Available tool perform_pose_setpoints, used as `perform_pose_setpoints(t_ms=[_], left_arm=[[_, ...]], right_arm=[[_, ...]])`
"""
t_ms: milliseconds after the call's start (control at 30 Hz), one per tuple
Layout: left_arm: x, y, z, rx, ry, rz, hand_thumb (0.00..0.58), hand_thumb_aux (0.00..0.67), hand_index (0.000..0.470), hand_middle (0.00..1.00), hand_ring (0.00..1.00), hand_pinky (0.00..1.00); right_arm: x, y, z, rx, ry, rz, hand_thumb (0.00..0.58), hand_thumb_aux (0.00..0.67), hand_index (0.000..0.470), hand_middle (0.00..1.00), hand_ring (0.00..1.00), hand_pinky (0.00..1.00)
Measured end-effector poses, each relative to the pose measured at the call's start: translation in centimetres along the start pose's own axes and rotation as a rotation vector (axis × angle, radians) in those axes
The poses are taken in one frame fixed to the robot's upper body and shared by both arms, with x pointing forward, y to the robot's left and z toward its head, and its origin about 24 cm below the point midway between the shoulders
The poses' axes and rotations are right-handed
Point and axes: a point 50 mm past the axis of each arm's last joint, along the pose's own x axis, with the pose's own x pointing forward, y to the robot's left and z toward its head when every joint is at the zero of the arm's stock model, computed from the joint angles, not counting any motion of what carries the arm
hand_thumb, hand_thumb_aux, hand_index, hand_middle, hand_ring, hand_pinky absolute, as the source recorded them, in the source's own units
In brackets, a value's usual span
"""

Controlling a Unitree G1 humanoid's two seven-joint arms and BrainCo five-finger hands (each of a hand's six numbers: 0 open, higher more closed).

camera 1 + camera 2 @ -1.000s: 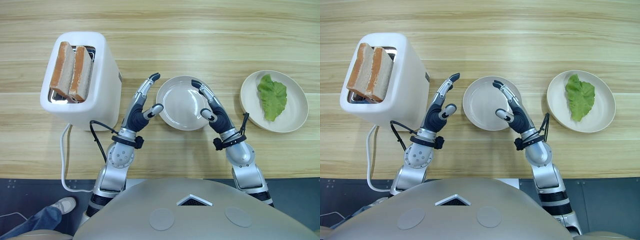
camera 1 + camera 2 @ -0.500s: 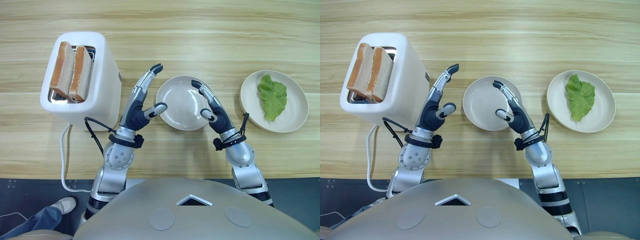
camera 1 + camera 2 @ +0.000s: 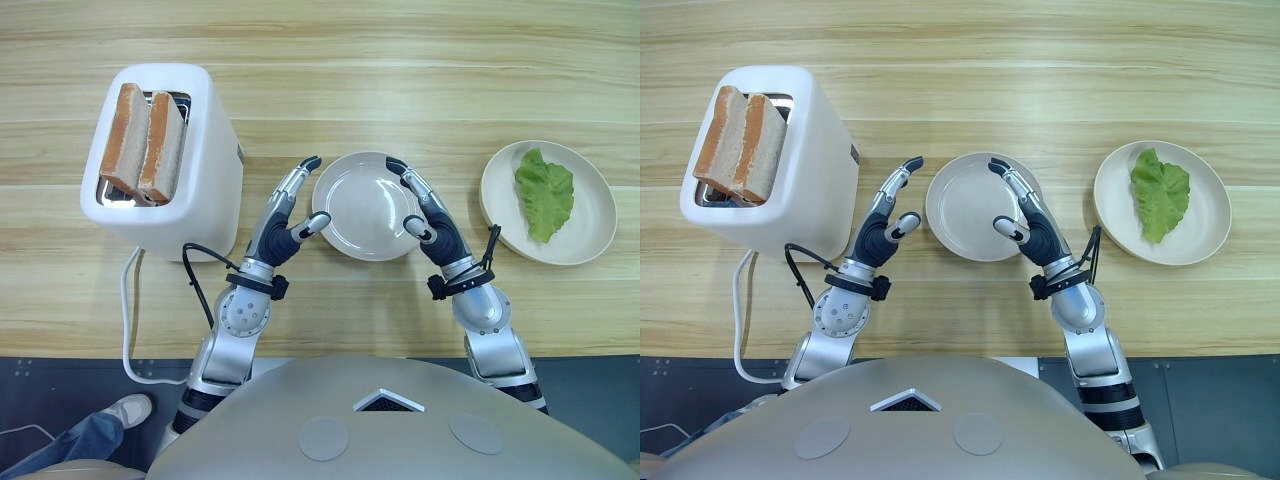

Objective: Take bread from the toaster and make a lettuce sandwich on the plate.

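A white toaster (image 3: 190,170) stands at the left with two bread slices (image 3: 143,142) upright in its slots. An empty beige plate (image 3: 360,205) lies in the middle of the table. My left hand (image 3: 282,219) is open between the toaster and the plate, fingers pointing away from me. My right hand (image 3: 432,222) is open at the plate's right rim, holding nothing. A green lettuce leaf (image 3: 545,193) rests on a second plate (image 3: 590,240) at the right.
The toaster's white cord (image 3: 127,320) runs down off the table's near edge at the left. A black cable (image 3: 200,275) loops beside my left wrist. Bare wooden tabletop stretches behind the plates.
My left hand rose and reached forward, then dropped back lower beside the plate. My right hand barely moved.
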Motion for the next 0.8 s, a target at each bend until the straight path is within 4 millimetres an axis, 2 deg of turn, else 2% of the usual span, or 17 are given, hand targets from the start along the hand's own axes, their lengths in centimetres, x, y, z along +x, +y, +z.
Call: perform_pose_setpoints(t_ms=[300, 333, 367, 400, 433, 467, 500, 533, 567, 600, 800], left_arm=[[0.0, -0.1, -0.1, -0.001, 0.001, 0.005, 0.0, 0.0, 0.0, 0.0, 0.0, 0.0], [-0.1, 0.0, 0.0, -0.001, 0.0, 0.013, 0.0, 0.0, 0.0, 0.0, 0.0, 0.0], [-0.1, 0.1, 0.1, -0.003, -0.003, 0.025, 0.0, 0.0, 0.0, 0.0, 0.0, 0.0], [-0.3, 0.3, 0.3, -0.007, -0.007, 0.047, 0.0, 0.0, 0.0, 0.0, 0.0, 0.0], [-0.5, 0.4, 0.4, -0.012, -0.004, 0.064, 0.0, 0.0, 0.0, 0.0, 0.0, 0.0], [-0.8, 0.4, 0.3, -0.015, 0.008, 0.081, 0.417, 0.315, 0.221, 0.0, 0.0, 0.0], [-1.1, 0.4, 0.1, -0.014, 0.021, 0.093, 0.567, 0.57, 0.4, 0.0, 0.0, 0.0], [-1.3, 0.3, 0.0, -0.015, 0.033, 0.101, 0.58, 0.67, 0.47, 0.0, 0.0, 0.0], [-1.6, 0.2, -0.2, -0.019, 0.048, 0.109, 0.449, 0.352, 0.247, 0.0, 0.0, 0.0], [-1.6, 0.2, -0.2, -0.02, 0.05, 0.113, 0.0, 0.0, 0.0, 0.0, 0.0, 0.0], [-1.3, 0.4, 0.0, -0.014, 0.036, 0.113, 0.0, 0.0, 0.0, 0.0, 0.0, 0.0]], right_arm=[[0.5, -0.7, 0.6, -0.023, -0.035, -0.018, 0.0, 0.0, 0.0, 0.0, 0.0, 0.0], [0.5, -0.6, 0.7, -0.02, -0.037, -0.008, 0.071, 0.042, 0.029, 0.0, 0.0, 0.0], [0.6, -0.4, 0.7, -0.016, -0.042, 0.005, 0.476, 0.386, 0.271, 0.0, 0.0, 0.0], [0.8, -0.2, 0.9, -0.014, -0.054, 0.027, 0.506, 0.431, 0.302, 0.0, 0.0, 0.0], [1.1, 0.0, 1.1, -0.016, -0.067, 0.05, 0.447, 0.349, 0.245, 0.0, 0.0, 0.0], [1.5, 0.1, 1.2, -0.016, -0.081, 0.071, 0.46, 0.365, 0.256, 0.0, 0.0, 0.0], [1.8, 0.2, 1.2, -0.016, -0.086, 0.088, 0.557, 0.536, 0.376, 0.0, 0.0, 0.0], [1.9, 0.3, 1.2, -0.018, -0.09, 0.099, 0.58, 0.652, 0.457, 0.0, 0.0, 0.0], [2.2, 0.3, 1.3, -0.02, -0.1, 0.109, 0.39, 0.286, 0.201, 0.0, 0.0, 0.0], [2.2, 0.3, 1.3, -0.02, -0.103, 0.112, 0.0, 0.0, 0.0, 0.0, 0.0, 0.0], [2.1, 0.0, 1.1, -0.014, -0.09, 0.086, 0.0, 0.0, 0.0, 0.0, 0.0, 0.0]])
